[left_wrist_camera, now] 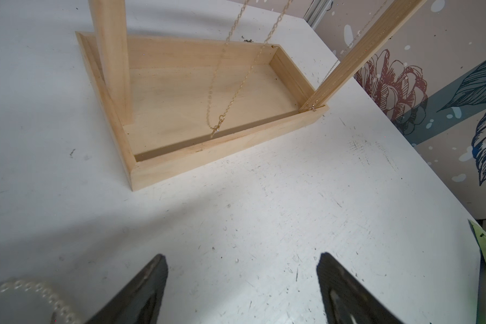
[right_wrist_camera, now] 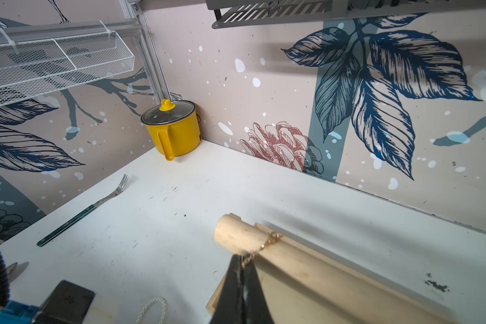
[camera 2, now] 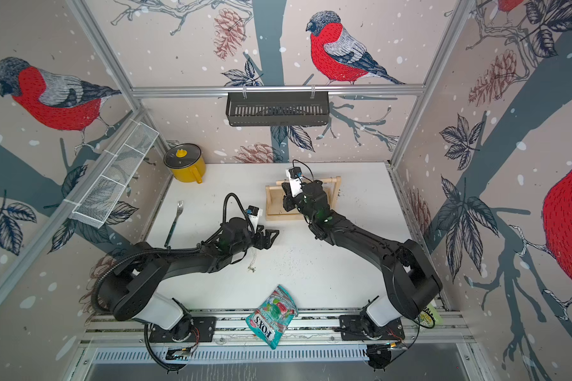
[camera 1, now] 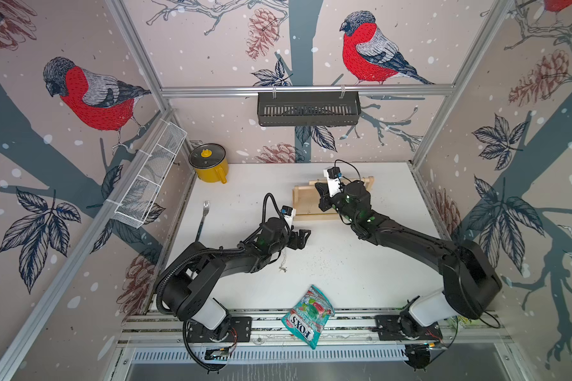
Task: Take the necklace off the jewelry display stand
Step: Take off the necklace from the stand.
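Low in the right wrist view the gold necklace (right_wrist_camera: 267, 244) loops over the end of the stand's (right_wrist_camera: 216, 304) crossbar (right_wrist_camera: 306, 269), so the right pincer (right_wrist_camera: 243, 261), clamped on its chain, looks set to slide it off, while the left pincer (left_wrist_camera: 242, 255) gapes empty above the bench (left_wrist_camera: 264, 210) beside the pearls (left_wrist_camera: 40, 288).

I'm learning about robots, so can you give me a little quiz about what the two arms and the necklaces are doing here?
1. True or false: the left gripper is open and holds nothing.
2. What does the right gripper pinch? A) the fork B) the gold chain necklace C) the yellow pot's lid
3. Fill in: the pearl necklace lies on the white ____.

Key: 1 true. 2 B; the chain hangs over the stand's crossbar. 3 table.
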`<state>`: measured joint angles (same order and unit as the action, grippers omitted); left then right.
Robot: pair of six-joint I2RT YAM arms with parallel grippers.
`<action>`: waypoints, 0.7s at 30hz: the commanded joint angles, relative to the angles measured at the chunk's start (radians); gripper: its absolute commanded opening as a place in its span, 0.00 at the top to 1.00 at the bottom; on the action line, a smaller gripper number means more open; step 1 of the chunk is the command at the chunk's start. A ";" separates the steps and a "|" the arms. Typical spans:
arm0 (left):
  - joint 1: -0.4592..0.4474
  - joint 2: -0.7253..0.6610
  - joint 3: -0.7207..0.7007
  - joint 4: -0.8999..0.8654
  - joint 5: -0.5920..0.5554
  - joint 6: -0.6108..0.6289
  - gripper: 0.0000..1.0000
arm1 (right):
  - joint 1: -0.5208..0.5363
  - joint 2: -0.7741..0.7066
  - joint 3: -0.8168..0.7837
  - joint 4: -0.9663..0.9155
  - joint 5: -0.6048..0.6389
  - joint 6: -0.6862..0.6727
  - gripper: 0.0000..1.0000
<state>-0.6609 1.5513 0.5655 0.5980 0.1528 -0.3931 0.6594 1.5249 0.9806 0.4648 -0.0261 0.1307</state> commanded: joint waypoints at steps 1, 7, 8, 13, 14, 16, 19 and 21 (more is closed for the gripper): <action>0.000 0.020 0.001 0.079 -0.025 -0.003 0.16 | 0.010 0.012 0.016 0.018 -0.006 -0.003 0.99; 0.001 0.052 -0.017 0.153 -0.046 -0.033 0.21 | 0.030 0.021 0.030 0.020 -0.017 -0.005 1.00; 0.000 0.053 -0.017 0.157 -0.050 -0.036 0.21 | 0.034 0.021 0.033 0.020 -0.017 -0.008 0.99; 0.000 0.043 -0.022 0.158 -0.067 -0.040 0.22 | 0.043 0.028 0.050 0.018 -0.024 -0.018 1.00; 0.000 0.041 -0.021 0.157 -0.071 -0.039 0.22 | 0.045 0.033 0.054 0.018 -0.026 -0.019 1.00; 0.000 0.039 -0.020 0.150 -0.077 -0.037 0.22 | 0.046 0.040 0.065 0.018 -0.030 -0.019 1.00; 0.001 0.041 -0.020 0.146 -0.082 -0.038 0.22 | 0.049 0.055 0.080 0.018 -0.034 -0.019 1.00; 0.000 0.040 -0.025 0.152 -0.084 -0.041 0.22 | 0.050 0.069 0.092 0.020 -0.037 -0.020 1.00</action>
<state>-0.6609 1.5967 0.5461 0.6979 0.0879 -0.4221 0.7059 1.5822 1.0550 0.4652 -0.0521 0.1265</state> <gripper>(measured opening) 0.785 0.048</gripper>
